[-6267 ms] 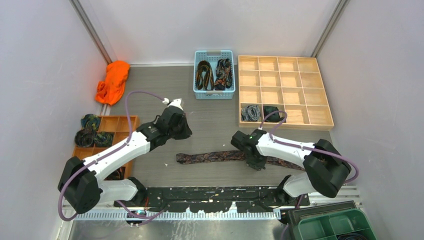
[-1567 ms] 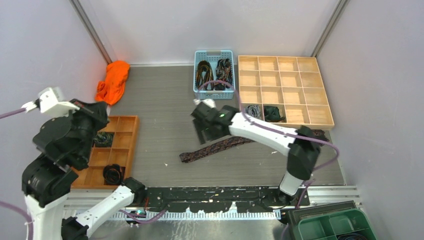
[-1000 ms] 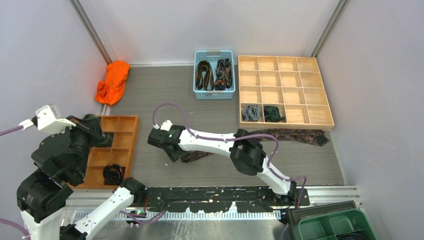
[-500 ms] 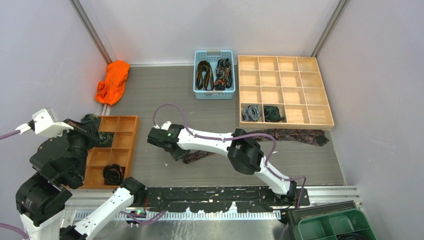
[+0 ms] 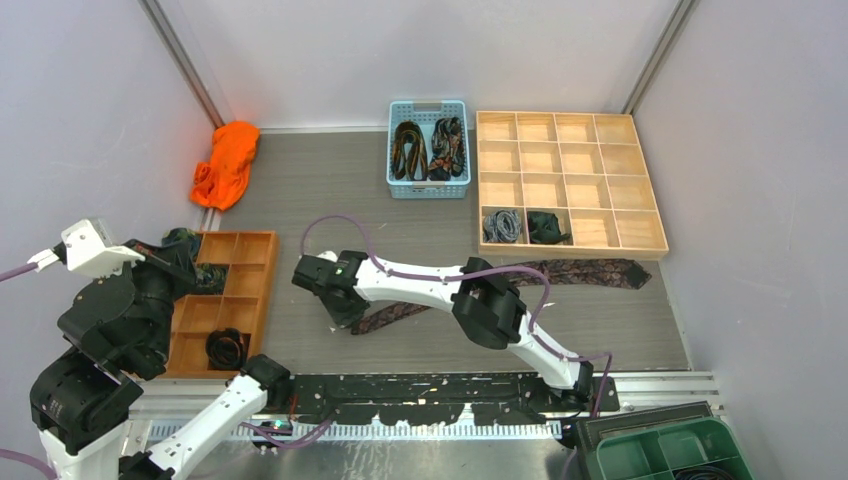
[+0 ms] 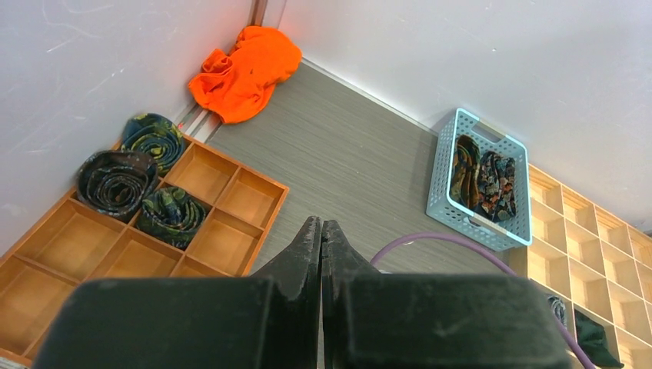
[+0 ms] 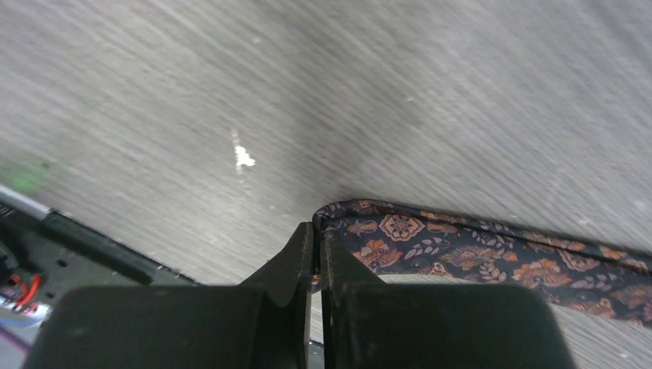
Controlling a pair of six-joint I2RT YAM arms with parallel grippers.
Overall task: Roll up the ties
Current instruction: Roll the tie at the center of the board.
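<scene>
The task looks partly done. Several coils (image 6: 115, 177) already sit in cells of the brown tray (image 6: 254, 201), and two more lie in the pale tray (image 5: 570, 180). Unrolled ties (image 5: 428, 150) wait in the basket (image 5: 427, 108), so a good deal is left to do.

One tie (image 5: 590, 270) lies flat and full length across the table (image 5: 330, 190), not yet rolled at all. It runs from in front of the pale tray to a spot near the brown one.

The right gripper (image 7: 315, 228) is down at the tie's left tip. Its jaws are pressed together and seem to nip the very edge of the fabric, probably the start of the roll.

The left gripper (image 6: 321, 231) hangs high above the brown tray, jaws closed on nothing
</scene>
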